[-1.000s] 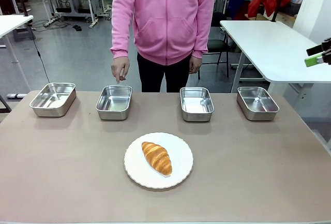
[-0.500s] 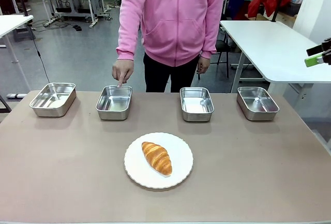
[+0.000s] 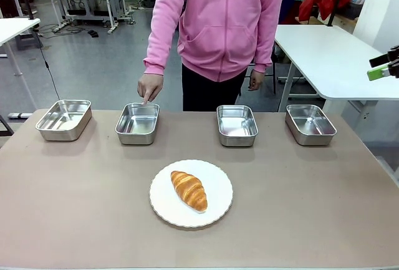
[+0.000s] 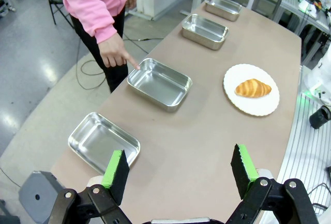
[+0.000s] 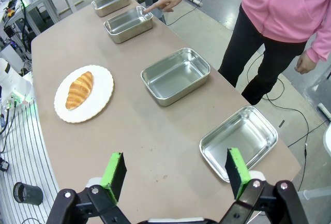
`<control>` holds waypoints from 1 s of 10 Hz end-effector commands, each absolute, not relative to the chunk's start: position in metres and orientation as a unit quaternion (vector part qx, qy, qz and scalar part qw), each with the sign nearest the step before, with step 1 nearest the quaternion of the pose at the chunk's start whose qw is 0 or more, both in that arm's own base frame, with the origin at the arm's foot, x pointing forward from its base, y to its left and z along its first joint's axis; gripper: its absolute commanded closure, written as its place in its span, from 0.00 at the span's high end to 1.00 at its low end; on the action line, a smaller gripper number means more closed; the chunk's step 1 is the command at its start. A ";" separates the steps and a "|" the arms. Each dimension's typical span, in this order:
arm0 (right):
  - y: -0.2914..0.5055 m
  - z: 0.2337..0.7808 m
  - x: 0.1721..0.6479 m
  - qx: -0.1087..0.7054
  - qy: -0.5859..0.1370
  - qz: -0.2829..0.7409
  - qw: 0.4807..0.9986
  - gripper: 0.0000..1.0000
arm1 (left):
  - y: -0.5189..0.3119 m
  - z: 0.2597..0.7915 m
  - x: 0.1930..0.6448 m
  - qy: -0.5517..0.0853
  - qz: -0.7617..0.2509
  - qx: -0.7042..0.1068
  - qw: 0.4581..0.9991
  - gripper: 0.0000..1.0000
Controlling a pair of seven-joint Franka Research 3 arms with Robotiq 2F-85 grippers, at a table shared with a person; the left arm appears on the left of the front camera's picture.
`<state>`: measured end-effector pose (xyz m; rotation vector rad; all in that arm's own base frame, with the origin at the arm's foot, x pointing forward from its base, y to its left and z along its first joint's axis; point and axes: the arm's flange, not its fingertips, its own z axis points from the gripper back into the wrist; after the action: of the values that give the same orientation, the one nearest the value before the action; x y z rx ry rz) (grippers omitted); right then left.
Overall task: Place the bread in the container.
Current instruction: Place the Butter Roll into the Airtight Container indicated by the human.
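The bread (image 3: 189,189), a golden-brown croissant, lies on a round white plate (image 3: 219,179) at the table's near middle. A person's hand (image 3: 149,87) points a finger down at the far rim of the container (image 3: 138,123), the second steel pan from the left. The left wrist view shows my left gripper (image 4: 179,167) open and empty above the table's left end, with the container (image 4: 159,83) and the bread (image 4: 252,88) well ahead. My right gripper (image 5: 175,169) is open and empty over the right end, far from the bread (image 5: 79,89); it also shows as the gripper (image 3: 379,66) at the front view's right edge.
Three more alike steel pans stand in the far row: one at the far left (image 3: 63,119), one right of centre (image 3: 237,124), one at the far right (image 3: 310,123). The person in a pink hoodie (image 3: 224,20) stands at the far edge. A white table (image 3: 330,58) stands behind on the right.
The person has shifted to the right and leaned in, the hand staying over the second pan's far rim. Bread, pans and the right gripper have not moved.
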<state>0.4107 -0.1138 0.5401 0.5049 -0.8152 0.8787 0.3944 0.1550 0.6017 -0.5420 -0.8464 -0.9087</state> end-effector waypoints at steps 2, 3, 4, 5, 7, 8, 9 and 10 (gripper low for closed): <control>-0.113 0.542 0.410 0.236 -0.382 0.411 0.794 1.00 | 0.155 0.602 0.393 -0.393 -0.421 -0.251 0.778 1.00; -0.113 0.542 0.410 0.236 -0.382 0.411 0.794 1.00 | 0.155 0.602 0.393 -0.393 -0.421 -0.251 0.778 1.00; -0.113 0.542 0.410 0.236 -0.382 0.411 0.794 1.00 | 0.155 0.602 0.393 -0.393 -0.421 -0.251 0.778 1.00; -0.113 0.542 0.410 0.236 -0.382 0.411 0.794 1.00 | 0.155 0.602 0.393 -0.393 -0.421 -0.251 0.778 1.00; -0.113 0.542 0.410 0.236 -0.382 0.411 0.794 1.00 | 0.155 0.602 0.393 -0.393 -0.421 -0.251 0.778 1.00; -0.113 0.542 0.410 0.236 -0.382 0.411 0.794 1.00 | 0.155 0.602 0.393 -0.393 -0.421 -0.251 0.778 1.00; -0.113 0.542 0.410 0.236 -0.382 0.411 0.794 1.00 | 0.155 0.602 0.394 -0.392 -0.420 -0.251 0.779 1.00; -0.113 0.542 0.410 0.236 -0.382 0.411 0.794 1.00 | 0.154 0.626 0.379 -0.385 -0.421 -0.220 0.791 1.00</control>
<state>0.4107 -0.1137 0.5400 0.5050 -0.8150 0.8787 0.3917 0.1561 0.6080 -0.5227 -0.8454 -0.9142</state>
